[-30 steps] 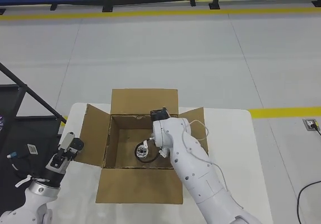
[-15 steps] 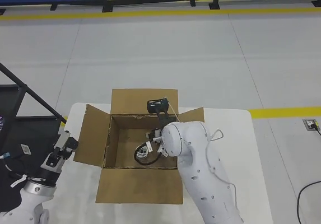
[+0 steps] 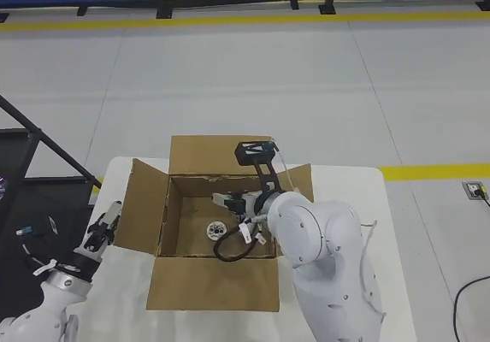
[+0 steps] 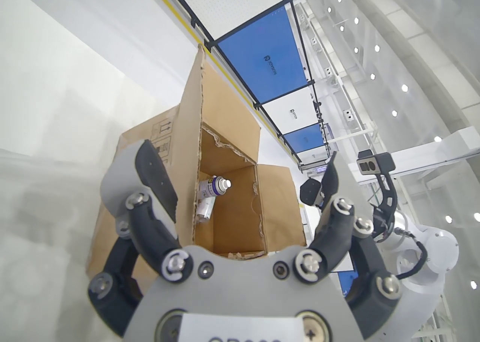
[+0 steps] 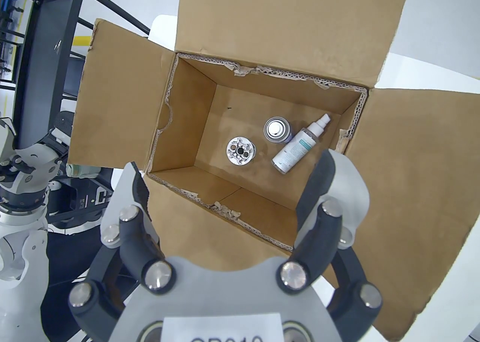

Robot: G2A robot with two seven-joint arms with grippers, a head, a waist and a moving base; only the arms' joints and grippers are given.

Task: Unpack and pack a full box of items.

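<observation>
A cardboard box (image 3: pixel 215 286) is set on the white worktop (image 3: pixel 356 197) with all four flaps folded outward. On its floor three things are seen. A spray can (image 5: pixel 276 129) is stood upright, its long axis vertical and its nozzle facing up. Just beside it a white spray bottle (image 5: pixel 298 148) is laid on its side, its long axis slanted across the floor, with the spray head pointed toward a corner of the box and the base toward the middle. A round metal part (image 5: pixel 240 150) is laid flat near the can, apart from both.

The right hand (image 5: pixel 232 174) is held above the open box, its fingers spread wide and nothing gripped. The left hand (image 4: pixel 240 167) is held outside the box by the outer edge of the left flap, fingers likewise spread wide and nothing gripped.
</observation>
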